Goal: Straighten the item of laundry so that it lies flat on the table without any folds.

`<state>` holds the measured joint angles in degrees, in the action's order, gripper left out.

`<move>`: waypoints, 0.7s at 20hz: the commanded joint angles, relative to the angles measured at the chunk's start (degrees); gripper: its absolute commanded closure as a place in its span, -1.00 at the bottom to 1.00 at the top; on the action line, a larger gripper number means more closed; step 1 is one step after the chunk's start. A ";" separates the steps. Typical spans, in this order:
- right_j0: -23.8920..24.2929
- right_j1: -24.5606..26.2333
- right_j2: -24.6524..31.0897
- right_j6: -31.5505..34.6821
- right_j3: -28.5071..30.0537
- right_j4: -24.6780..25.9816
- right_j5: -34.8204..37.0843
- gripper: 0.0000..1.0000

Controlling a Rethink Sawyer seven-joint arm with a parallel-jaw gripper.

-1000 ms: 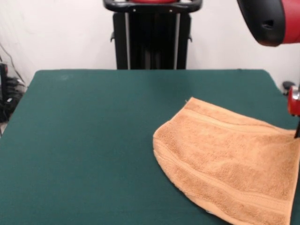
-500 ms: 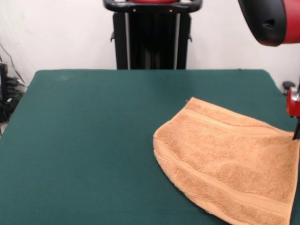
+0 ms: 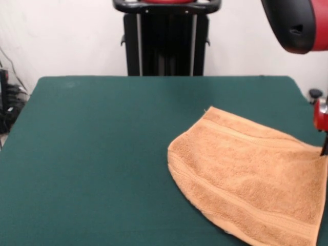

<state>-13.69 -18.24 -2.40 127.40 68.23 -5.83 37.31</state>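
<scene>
Towel lying rumpled on the green table, far right corner right by the gripper, jaws cut off at frame edge, can't tell their state

The red and black arm is seen at the upper right corner. Only a red sliver of the tool is shown at the right edge; its state is hidden.

Wall: plain white, behind the table.
Cables: dark tangle at the left edge, below a thin wire; possibly equipment there, too dim to tell.
</scene>
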 commanded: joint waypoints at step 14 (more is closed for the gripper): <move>-1.95 4.50 -0.40 10.41 -0.86 -0.39 -2.89 1.00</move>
<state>-13.95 -16.83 -3.49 127.40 66.98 -5.66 37.30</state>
